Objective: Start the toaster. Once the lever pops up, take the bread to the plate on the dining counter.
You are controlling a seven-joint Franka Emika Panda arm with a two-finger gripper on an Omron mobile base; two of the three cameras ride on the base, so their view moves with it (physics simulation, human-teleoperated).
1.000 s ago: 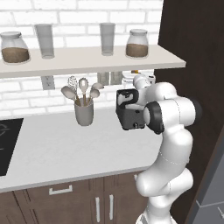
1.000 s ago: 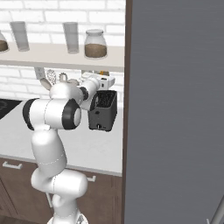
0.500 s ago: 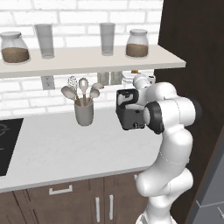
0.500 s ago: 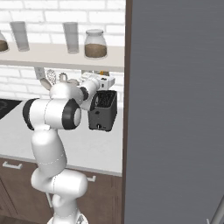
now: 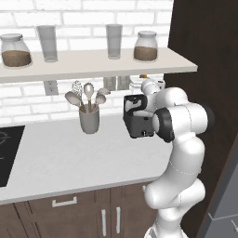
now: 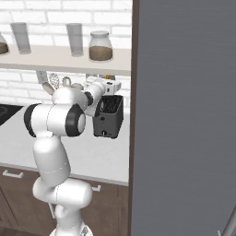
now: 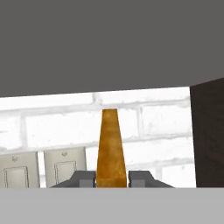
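Observation:
The bread (image 7: 110,148), a tan slice seen edge-on, stands upright between my gripper's (image 7: 111,179) two dark fingertips (image 7: 85,178), which are shut on its lower edge. Behind it are white brick wall and the grey underside of the shelf. My hand (image 5: 151,88) hangs just under the shelf, above the black toaster (image 5: 138,122) on the pale worktop. From the right, the same hand (image 6: 107,87) sits over the toaster's (image 6: 109,118) open slots. The plate and the dining counter are out of view.
A grey utensil crock (image 5: 89,120) stands left of the toaster. The shelf (image 5: 93,64) with jars and glasses runs close overhead. A tall dark panel (image 6: 184,115) walls off the right side. Two wall switches (image 7: 43,168) sit behind. A black cooktop (image 5: 7,153) lies far left.

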